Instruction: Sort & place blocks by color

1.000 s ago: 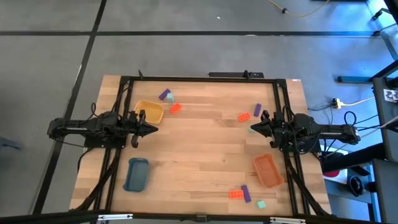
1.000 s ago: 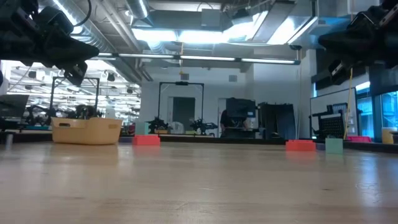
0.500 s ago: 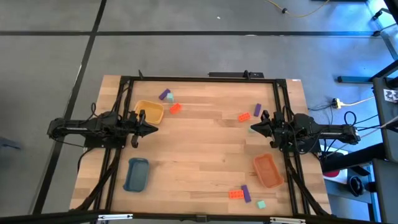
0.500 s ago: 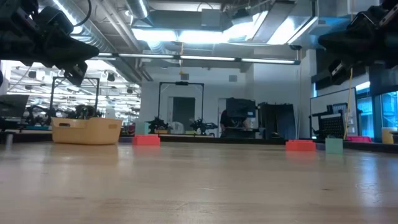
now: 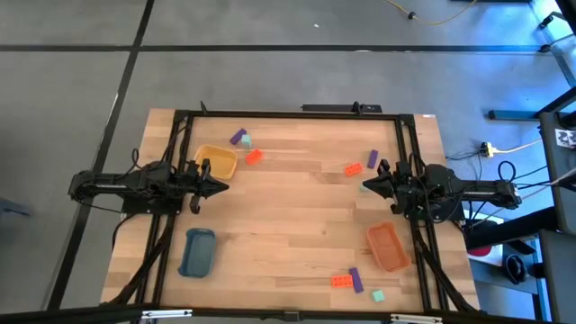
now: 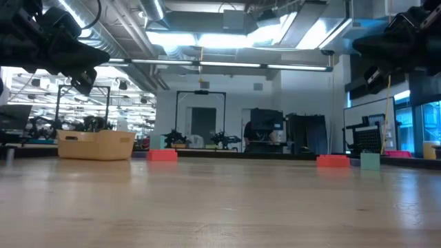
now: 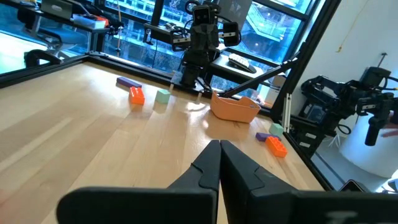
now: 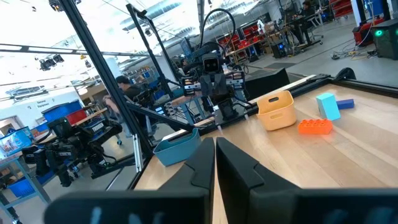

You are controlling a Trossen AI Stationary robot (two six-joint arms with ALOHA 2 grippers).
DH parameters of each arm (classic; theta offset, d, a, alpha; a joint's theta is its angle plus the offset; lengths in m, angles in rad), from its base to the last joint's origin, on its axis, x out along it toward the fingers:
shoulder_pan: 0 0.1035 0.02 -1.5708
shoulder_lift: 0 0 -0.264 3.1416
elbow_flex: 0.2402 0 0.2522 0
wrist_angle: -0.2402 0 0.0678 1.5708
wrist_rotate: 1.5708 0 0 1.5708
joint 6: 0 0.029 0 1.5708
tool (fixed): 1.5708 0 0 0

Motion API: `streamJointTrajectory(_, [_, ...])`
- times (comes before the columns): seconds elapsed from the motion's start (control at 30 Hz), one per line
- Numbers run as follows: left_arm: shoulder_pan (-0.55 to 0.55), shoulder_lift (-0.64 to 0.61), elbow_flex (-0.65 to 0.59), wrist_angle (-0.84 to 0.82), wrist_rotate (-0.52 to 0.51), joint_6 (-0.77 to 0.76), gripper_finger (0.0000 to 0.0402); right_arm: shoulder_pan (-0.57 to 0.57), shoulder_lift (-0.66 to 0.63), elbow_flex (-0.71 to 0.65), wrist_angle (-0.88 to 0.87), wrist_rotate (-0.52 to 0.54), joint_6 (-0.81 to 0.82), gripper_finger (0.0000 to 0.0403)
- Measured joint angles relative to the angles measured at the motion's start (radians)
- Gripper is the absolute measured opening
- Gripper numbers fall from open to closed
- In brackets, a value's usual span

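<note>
Both end effectors are parked and clenched on nothing: left end effector (image 5: 219,186) sits at the worktop's left edge between the yellow tray (image 5: 215,162) and the blue tray (image 5: 197,251); right end effector (image 5: 367,186) sits at the right edge, above the orange tray (image 5: 388,247). In each wrist view the fingers (image 7: 219,163) meet tip to tip, nothing between them.

Nothing has changed over the last second. High and low views match the earlier ones, arms and blocks alike. You're idle, so my read is that sorting hasn't started.

Block positions, high view:
- Far left cluster, just beside the yellow tray: purple block (image 5: 238,137), teal block (image 5: 246,142), orange-red block (image 5: 254,157).
- Far right cluster, near the right end effector: orange-red brick (image 5: 354,168), purple brick (image 5: 373,159). A teal one may sit by the orange-red brick, too small to confirm.
- Near cluster, beside the orange tray: studded orange-red brick (image 5: 341,281), purple piece (image 5: 355,280) touching or nearly touching it, teal piece (image 5: 378,295) a bit apart.

All three trays look empty, and every block is on bare worktop (image 5: 297,216).

Each cluster mixes all three colours, so you'll need single picks. The near pair is tight; expect the neighbour to get nudged.
</note>
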Motion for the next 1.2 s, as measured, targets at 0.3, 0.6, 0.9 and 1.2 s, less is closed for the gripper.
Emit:
streamJointTrajectory(0.3, [0.000, 0.000, 0.000, 0.000, 0.000, 0.000, 0.0000, 0.000, 0.000, 0.000, 0.000, 0.000, 0.000, 0.0020])
streamJointTrajectory(0.6, [0.000, 0.000, 0.000, 0.000, 0.000, 0.000, 0.0000, 0.000, 0.001, 0.000, 0.114, 0.148, 0.092, 0.0020])
streamJointTrajectory(0.9, [0.000, 0.000, 0.000, 0.000, 0.000, 0.000, 0.0000, 0.000, 0.001, 0.025, 0.381, 0.425, 0.263, 0.0020])
streamJointTrajectory(1.2, [0.000, 0.000, 0.000, 0.000, 0.000, 0.000, 0.0000, 0.000, 0.176, 0.310, 0.129, 0.517, 0.294, 0.0057])
